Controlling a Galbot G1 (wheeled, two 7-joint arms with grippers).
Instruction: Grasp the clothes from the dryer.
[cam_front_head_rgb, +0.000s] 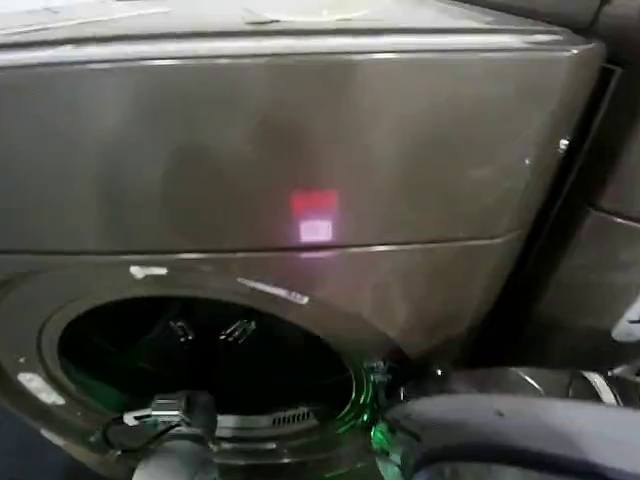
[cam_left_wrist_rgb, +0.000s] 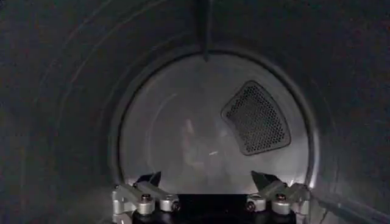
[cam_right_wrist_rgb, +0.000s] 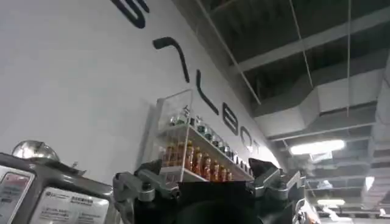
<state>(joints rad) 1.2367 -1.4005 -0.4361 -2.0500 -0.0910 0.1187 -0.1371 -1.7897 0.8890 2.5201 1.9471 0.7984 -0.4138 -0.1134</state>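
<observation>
The dryer (cam_front_head_rgb: 300, 130) is a bronze-grey front-loader with a small red light (cam_front_head_rgb: 314, 203), and its round porthole (cam_front_head_rgb: 60, 330) stands open. My left arm (cam_front_head_rgb: 170, 415) reaches in through the opening. My left gripper (cam_left_wrist_rgb: 206, 176) is inside the drum, open with nothing between its fingers. It faces the pale back wall (cam_left_wrist_rgb: 177, 128) and a perforated vent (cam_left_wrist_rgb: 256, 119). The clothes are out of view. My right arm (cam_front_head_rgb: 500, 430) rests low beside the porthole. My right gripper (cam_right_wrist_rgb: 205, 163) is open and empty and points up at a white wall.
Another dark machine (cam_front_head_rgb: 600, 280) stands close on the dryer's right. The right wrist view holds a clear shelf of bottles (cam_right_wrist_rgb: 195, 152) on the lettered wall and a labelled machine top (cam_right_wrist_rgb: 36, 195). Green light glows at the porthole rim (cam_front_head_rgb: 372, 432).
</observation>
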